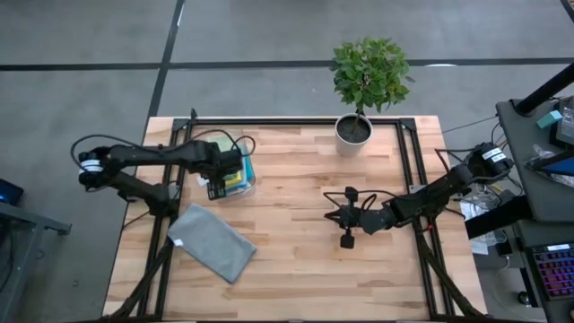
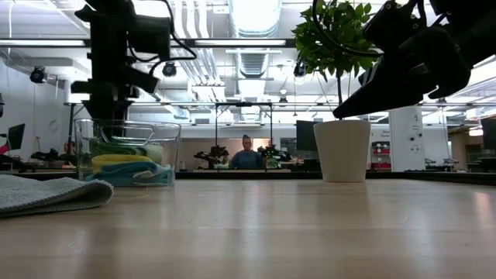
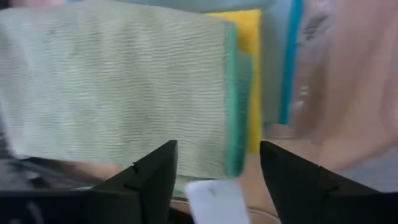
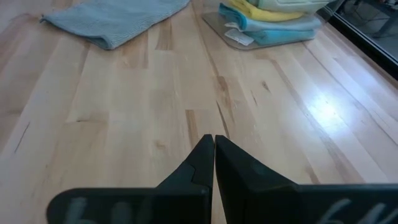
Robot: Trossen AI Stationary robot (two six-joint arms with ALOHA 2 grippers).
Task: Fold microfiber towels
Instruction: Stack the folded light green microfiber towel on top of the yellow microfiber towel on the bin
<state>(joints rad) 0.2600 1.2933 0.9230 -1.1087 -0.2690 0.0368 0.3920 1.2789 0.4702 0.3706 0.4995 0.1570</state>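
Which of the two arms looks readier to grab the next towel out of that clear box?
Probably the left. Its gripper hangs open right over the clear plastic bin, just above the olive green towel topping the stack. The right gripper is shut, above bare table well away from the bin.

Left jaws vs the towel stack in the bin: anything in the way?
Nothing visible. The left gripper hangs above the clear bin, jaws open, facing the olive green towel on top of the stack. The bin's walls stand around the stack, not over it.
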